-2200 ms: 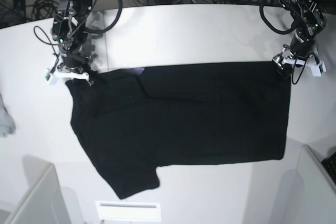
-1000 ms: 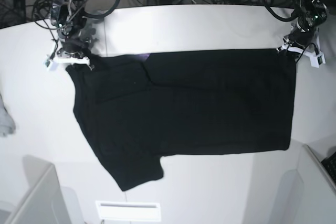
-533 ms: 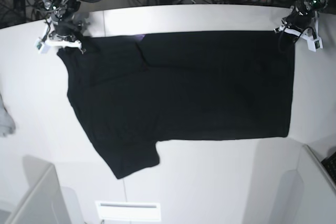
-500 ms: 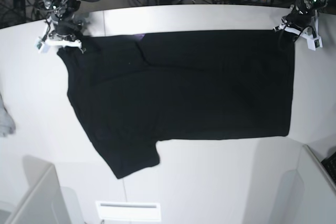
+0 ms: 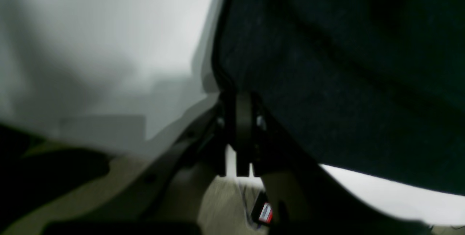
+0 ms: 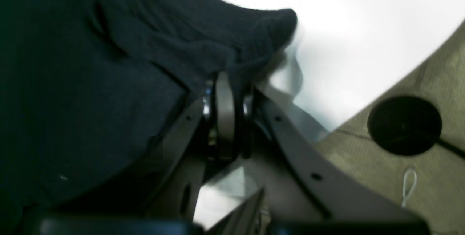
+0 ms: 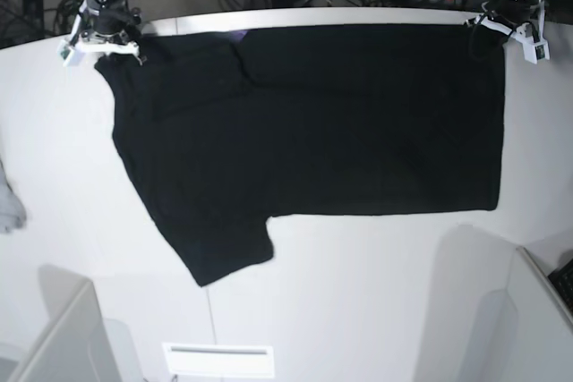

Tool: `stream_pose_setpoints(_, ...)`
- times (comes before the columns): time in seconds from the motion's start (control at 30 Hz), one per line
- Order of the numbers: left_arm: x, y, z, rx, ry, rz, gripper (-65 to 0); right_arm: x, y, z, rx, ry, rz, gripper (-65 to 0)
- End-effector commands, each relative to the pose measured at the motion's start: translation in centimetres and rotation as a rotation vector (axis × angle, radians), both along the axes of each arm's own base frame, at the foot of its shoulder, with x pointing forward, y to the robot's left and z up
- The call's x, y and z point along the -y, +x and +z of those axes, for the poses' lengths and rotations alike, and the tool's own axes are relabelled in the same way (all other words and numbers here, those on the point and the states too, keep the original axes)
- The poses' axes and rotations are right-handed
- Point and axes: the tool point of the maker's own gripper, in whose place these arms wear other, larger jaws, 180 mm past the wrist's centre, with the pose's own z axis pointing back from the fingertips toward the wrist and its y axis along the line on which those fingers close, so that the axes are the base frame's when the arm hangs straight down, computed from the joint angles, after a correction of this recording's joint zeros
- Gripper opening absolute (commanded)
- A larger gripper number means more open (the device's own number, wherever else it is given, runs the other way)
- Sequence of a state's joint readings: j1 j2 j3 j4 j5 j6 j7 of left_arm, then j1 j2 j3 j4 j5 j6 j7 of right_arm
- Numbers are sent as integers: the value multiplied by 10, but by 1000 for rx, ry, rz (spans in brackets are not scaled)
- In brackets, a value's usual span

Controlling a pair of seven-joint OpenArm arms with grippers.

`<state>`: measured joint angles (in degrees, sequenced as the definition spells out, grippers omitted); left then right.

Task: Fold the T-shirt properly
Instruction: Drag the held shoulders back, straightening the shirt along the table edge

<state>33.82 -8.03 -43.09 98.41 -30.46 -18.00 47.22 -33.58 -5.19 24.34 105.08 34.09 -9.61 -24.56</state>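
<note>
I am watching the T-shirt (image 7: pixel 304 123) lying spread across the far half of the desk (image 7: pixel 358 310), its top edge running along the far edge between the two far corners. My left pincer (image 7: pixel 512 29) is clenching one far corner of the cloth and my right pincer (image 7: pixel 100 39) is clenching the other. I am judging the fabric light, soft and limp, sagging wherever unsupported, so corners and hems are looking like the best holds.

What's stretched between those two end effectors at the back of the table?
In the base view, the black T-shirt spans from the right end effector to the left end effector.
</note>
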Motion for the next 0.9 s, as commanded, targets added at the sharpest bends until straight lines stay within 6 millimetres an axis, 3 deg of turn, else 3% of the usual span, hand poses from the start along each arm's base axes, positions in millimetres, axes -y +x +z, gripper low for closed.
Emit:
stream_pose_setpoints(0.0, -6, 3, 9, 23, 24, -5, -650, 4, -4, 6, 10, -24, -1, -650)
stream_pose_setpoints(0.27, -8, -4, 8, 7, 27, 0, -650, 4, -17, 7, -12, -31, 4, -650)
stream_pose_setpoints(0.43, -23, -6, 16, 26, 54, 42, -650, 4, -19, 6, -18, -30, 4, -650)
stream_pose_setpoints(0.73, -22, -5, 16, 28, 55, 39, -650, 4, -20, 5, -19, -30, 4, -650)
stream_pose_setpoints(0.77, -23, -5, 17, 28, 56, 40, -638, 4, -20, 5, -19, -30, 4, -650)
stream_pose_setpoints(0.8, -23, -5, 17, 28, 56, 40, -558, 4, -20, 5, -21, -30, 4, -639)
stream_pose_setpoints(0.87, -23, -6, 17, 28, 55, 42, -392, 4, -21, 5, -22, -29, 4, -476)
